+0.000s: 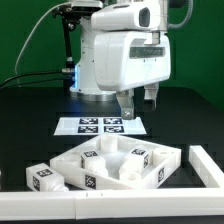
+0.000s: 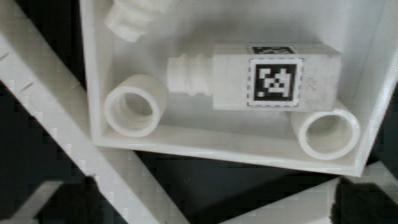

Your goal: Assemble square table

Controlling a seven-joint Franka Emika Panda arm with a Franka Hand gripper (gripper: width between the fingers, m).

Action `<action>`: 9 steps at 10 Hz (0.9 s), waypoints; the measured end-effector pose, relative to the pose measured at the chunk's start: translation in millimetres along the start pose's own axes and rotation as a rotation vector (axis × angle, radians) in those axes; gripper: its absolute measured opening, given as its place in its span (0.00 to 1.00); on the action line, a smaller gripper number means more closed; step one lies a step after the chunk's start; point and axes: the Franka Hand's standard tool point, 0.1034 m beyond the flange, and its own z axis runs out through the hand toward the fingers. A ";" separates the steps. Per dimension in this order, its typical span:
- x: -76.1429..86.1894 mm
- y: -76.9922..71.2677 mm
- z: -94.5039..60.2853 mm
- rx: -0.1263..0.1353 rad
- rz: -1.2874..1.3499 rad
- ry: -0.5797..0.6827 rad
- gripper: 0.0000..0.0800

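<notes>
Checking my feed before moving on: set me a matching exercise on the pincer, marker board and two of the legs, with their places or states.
1 pincer
2 marker board
3 leg at the exterior view's left
4 leg in the wrist view

a lying inside the rim of the slab
b open, holding nothing
c flat, beyond the slab in the exterior view
d outside the slab, beside it

Pairs: 1-b; 2-c; 3-d; 4-a

One square tabletop (image 1: 128, 182), at least three legs (image 1: 42, 178) that I can count, two corner holes (image 2: 134, 108) under my wrist, one marker board (image 1: 100, 125), at least two white rails (image 1: 100, 208)
</notes>
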 end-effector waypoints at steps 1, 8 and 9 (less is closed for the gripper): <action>0.3 0.6 -0.2 -0.007 0.000 0.006 0.81; -42.9 10.9 5.5 -0.100 0.186 0.057 0.81; -39.2 10.3 5.0 -0.100 0.180 0.060 0.81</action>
